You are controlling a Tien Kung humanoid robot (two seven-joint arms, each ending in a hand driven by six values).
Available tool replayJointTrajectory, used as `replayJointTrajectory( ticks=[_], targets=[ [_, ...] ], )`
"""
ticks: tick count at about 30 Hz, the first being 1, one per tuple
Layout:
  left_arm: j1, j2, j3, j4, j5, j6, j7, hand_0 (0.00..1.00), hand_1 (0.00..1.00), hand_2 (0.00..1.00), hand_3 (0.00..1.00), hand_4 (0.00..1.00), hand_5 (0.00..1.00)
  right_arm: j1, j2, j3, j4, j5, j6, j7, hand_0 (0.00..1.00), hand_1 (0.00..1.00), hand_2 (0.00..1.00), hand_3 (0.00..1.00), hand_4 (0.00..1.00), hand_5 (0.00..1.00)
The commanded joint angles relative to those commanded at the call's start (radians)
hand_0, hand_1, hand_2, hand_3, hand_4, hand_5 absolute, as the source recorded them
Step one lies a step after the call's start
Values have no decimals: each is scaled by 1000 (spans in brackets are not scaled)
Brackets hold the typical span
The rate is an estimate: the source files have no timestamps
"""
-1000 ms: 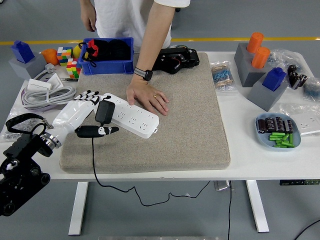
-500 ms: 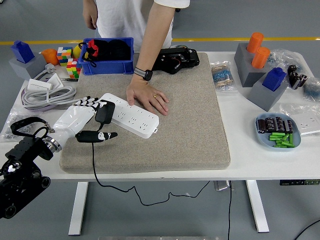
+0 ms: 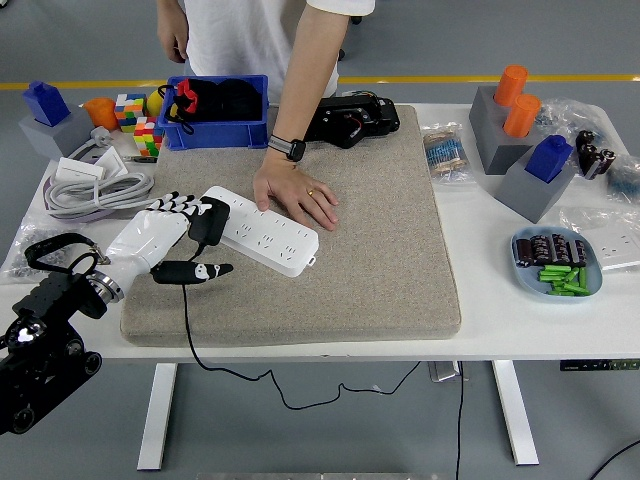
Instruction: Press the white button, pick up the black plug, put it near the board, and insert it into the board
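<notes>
A white power strip (image 3: 262, 231) lies on the tan mat (image 3: 380, 240), slanting from upper left to lower right. The black plug (image 3: 209, 222) sits at the strip's left end, its black cord (image 3: 188, 320) trailing down over the table's front edge. My left hand (image 3: 175, 240) is at the plug, fingers behind it and thumb spread below; whether it grips the plug I cannot tell. A person's hand (image 3: 293, 198) presses flat on the strip's far side. The right arm is out of view.
A blue bin (image 3: 214, 112) with black items and a black device (image 3: 350, 120) stand at the back of the mat. White cables (image 3: 90, 185) lie at the left. Grey blocks with orange and blue parts (image 3: 520, 140) and a blue dish (image 3: 556, 262) are at the right.
My left hand with the plug has moved down a little at the strip's left end. The person's hand has stayed on the strip.
</notes>
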Motion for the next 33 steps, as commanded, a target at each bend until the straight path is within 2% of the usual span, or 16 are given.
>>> replayJointTrajectory(
  ticks=[8, 20, 29, 33],
  targets=[
    [-23, -19, 26, 15, -8, -2, 3, 978, 970, 914, 900, 946, 775, 0, -1, -3, -1, 1, 0, 0, 740, 685, 678, 623, 674, 384],
    [-80, -52, 57, 78, -31, -21, 23, 981, 970, 911, 898, 944, 775, 2, -1, -5, -1, 3, 0, 0, 740, 685, 677, 623, 674, 385],
    [-85, -55, 68, 107, -64, -33, 29, 976, 961, 904, 890, 940, 775, 1, 0, -7, -1, 5, 0, 0, 740, 685, 678, 622, 674, 386],
    [-75, -48, 42, 79, -74, 0, -4, 972, 960, 905, 893, 940, 774, 0, 0, -7, -2, 4, 0, 0, 740, 685, 677, 622, 674, 386]
  ],
)
